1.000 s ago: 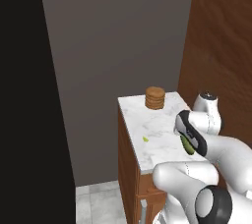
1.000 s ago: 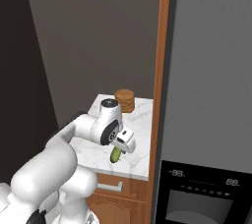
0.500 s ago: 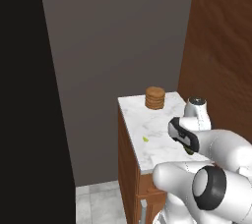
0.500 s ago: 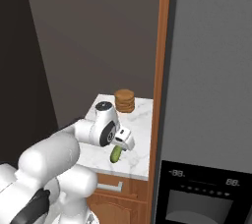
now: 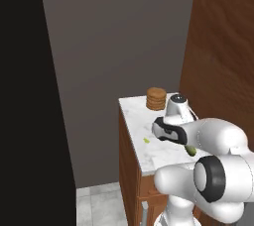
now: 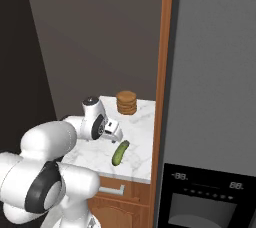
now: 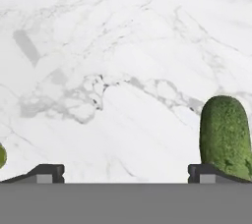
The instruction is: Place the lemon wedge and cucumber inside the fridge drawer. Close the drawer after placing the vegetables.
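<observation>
The cucumber [image 6: 120,152], a stubby dark green oblong, lies on the marble counter [image 6: 140,122] near its front edge. In the hand view the cucumber [image 7: 225,137] lies just beyond my right fingertip [image 7: 206,171], outside the gap between the fingers. My gripper [image 7: 126,173] is open with bare marble between its fingers. It hovers low over the counter, just behind and left of the cucumber, as the gripper [image 6: 113,134] shows from the right base. The lemon wedge [image 5: 147,140], a tiny yellow-green sliver, rests on the counter left of the hand. The fridge drawer is out of view.
A round brown ridged stack [image 5: 156,98] stands at the back of the counter. A wooden cabinet side [image 6: 160,87] rises along the counter's right edge, with a grey panel and a black oven display [image 6: 207,179] beyond it. A dark grey wall [image 5: 114,46] stands behind.
My hand has drifted a little back and to the left over the counter, away from the cucumber. The cucumber, the wedge and the stack have stayed put.
</observation>
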